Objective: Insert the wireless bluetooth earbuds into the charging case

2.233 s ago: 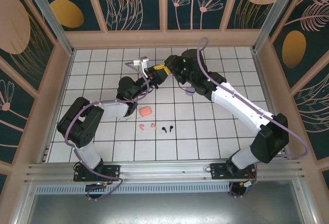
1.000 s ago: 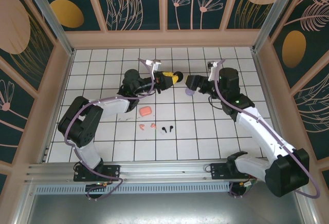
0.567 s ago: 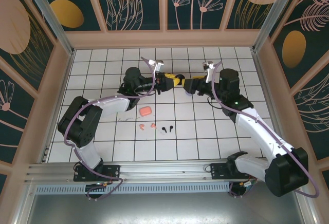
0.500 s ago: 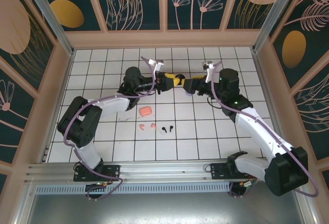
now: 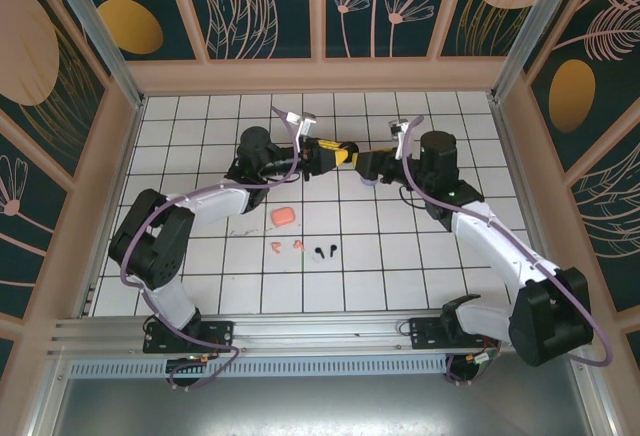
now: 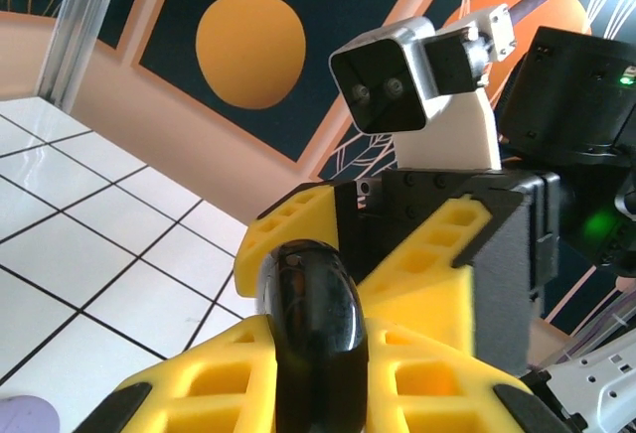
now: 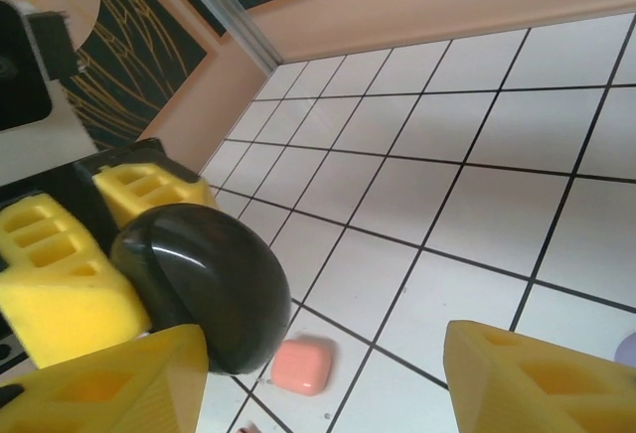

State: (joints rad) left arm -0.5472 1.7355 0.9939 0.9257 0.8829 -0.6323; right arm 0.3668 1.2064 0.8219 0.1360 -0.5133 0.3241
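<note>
right pincer (image 5: 361,164) closer to left pincer (image 5: 338,152)'s black case (image 7: 204,294)

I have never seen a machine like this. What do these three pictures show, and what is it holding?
These are two robot arms on a white tiled table. The wide picture looks down from above; the other two come from a small camera on each wrist. The left gripper is shut on a glossy black case, held in the air. The right gripper is open, its yellow fingers close to that case. On the tiles lie a salmon case, two salmon earbuds and two black earbuds.
</note>
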